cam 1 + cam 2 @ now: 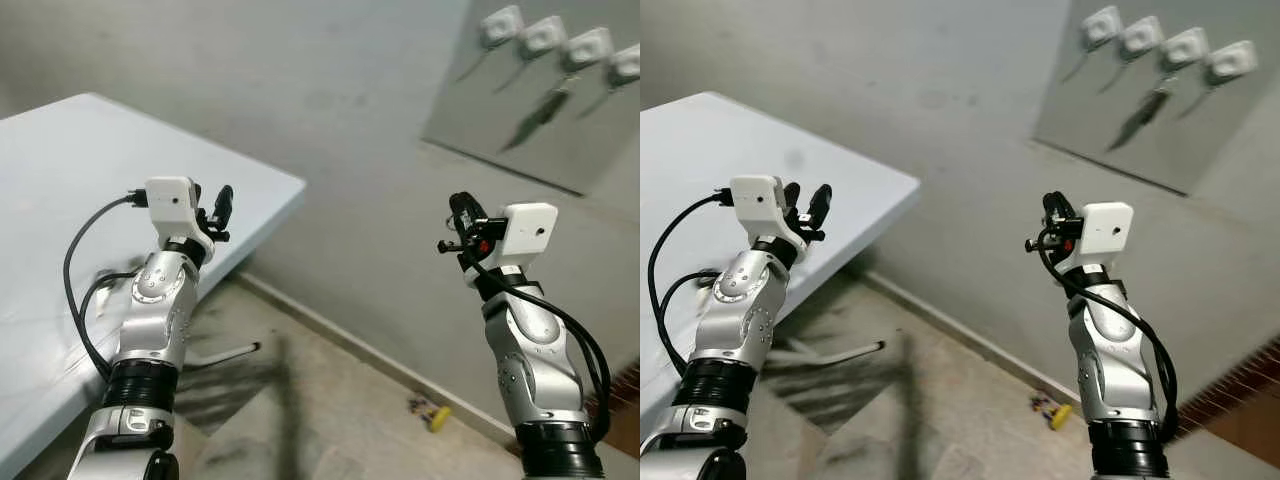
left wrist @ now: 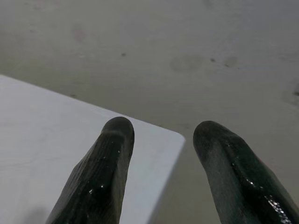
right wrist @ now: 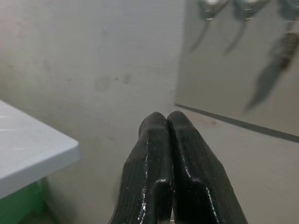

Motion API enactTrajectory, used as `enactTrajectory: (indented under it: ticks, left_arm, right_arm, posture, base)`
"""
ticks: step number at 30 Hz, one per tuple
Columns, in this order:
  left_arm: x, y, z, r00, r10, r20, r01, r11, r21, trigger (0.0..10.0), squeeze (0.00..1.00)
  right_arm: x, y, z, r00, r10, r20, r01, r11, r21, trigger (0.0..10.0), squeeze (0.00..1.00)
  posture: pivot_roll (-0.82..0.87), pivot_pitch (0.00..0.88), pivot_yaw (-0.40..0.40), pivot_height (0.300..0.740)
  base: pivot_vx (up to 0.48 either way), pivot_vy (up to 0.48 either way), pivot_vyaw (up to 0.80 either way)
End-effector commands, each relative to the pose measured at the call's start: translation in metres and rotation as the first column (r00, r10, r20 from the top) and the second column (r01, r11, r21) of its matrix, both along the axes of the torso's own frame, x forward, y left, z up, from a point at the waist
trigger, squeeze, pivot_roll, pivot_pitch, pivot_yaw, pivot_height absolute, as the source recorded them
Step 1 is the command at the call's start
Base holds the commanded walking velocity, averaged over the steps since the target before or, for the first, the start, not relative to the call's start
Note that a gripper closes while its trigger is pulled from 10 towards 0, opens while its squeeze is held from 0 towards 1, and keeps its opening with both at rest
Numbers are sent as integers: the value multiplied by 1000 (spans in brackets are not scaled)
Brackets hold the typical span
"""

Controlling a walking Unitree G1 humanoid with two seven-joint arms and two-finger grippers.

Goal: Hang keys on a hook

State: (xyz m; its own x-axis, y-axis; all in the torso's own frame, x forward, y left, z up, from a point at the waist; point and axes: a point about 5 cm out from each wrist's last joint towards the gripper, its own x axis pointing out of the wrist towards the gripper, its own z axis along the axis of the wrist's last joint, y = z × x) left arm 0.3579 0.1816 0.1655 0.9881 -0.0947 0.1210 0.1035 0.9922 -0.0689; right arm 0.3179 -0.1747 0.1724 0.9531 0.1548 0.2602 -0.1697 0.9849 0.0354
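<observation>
With my right tool [image 1: 462,222] pressed together on nothing and my left tool [image 1: 806,207] spread above the counter [image 1: 60,170], the dark keys [image 1: 538,112] seem already hung on a wall hook [image 1: 583,47], so reaching up risks knocking them off.

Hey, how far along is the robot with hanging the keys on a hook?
Done, it seems: a dark bunch that may be the keys hangs from one of the white hooks on the wall panel, though it is blurred. In hand: nothing; the right gripper is shut and empty, the left gripper open above the table corner. Left: seemingly nothing.
</observation>
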Motion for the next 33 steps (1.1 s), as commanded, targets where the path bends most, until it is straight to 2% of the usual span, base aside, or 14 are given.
enactTrajectory:
  ticks: [1,8,33]
  left_arm:
    - [1,-2,4,1000,-8,12,8,1000,1,10000,0]
    - [-1,-2,3,1000,-13,10,13,1000,-3,10000,0]
    - [0,-2,3,1000,0,5,0,1000,-28,10000,0]
  right_arm:
    - [0,-1,7,1000,-2,22,3,1000,-10,10000,0]
    - [-1,-1,7,1000,-6,25,6,1000,-5,10000,0]
    - [-5,-1,7,1000,1,29,0,1000,-30,10000,0]
  posture:
    - [-143,0,-39,740]
    - [-145,2,-40,740]
    - [-153,19,-38,740]
  base:
    - [0,0,-750]
    - [272,0,-647]
    - [304,0,0]
